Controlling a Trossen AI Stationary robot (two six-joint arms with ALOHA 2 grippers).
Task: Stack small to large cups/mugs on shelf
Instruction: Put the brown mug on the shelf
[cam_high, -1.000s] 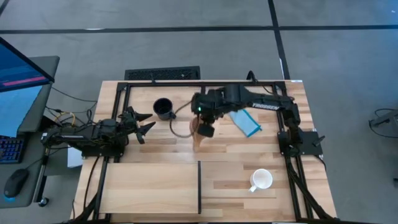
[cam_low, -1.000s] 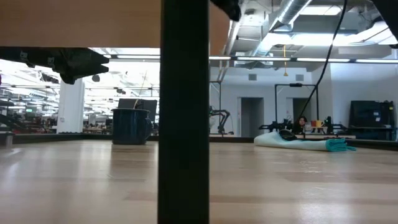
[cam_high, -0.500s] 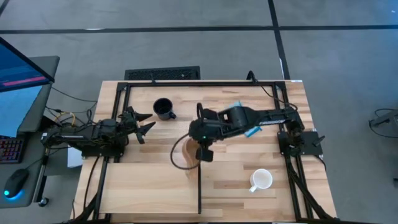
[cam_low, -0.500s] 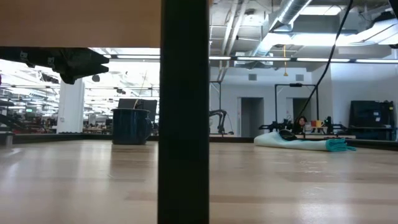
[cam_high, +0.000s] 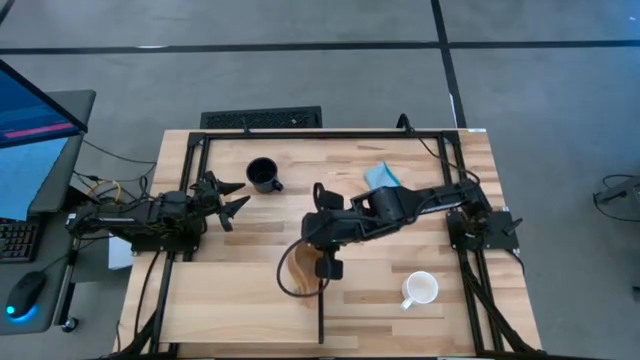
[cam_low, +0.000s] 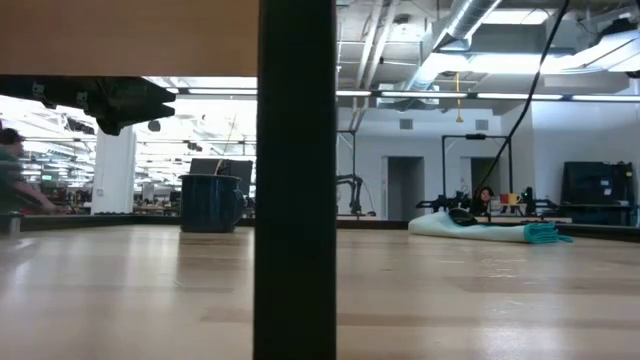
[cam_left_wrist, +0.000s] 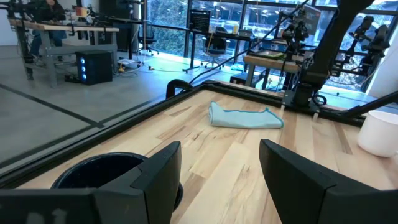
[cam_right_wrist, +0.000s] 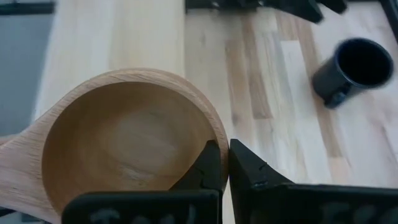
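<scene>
Zero cups shelved so far: right hand is pinching the wooden cup's rim over the shelf edge. Black mug and white mug wait on the table; left hand idles, fingers spread.

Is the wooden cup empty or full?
Empty. The right wrist view looks into the wooden cup and shows only its bare bowl, with the right gripper shut on its rim.

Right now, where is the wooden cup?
In the high view the wooden cup hangs pinched by its rim in the right tool, over the shelf's dark upright edge.
</scene>
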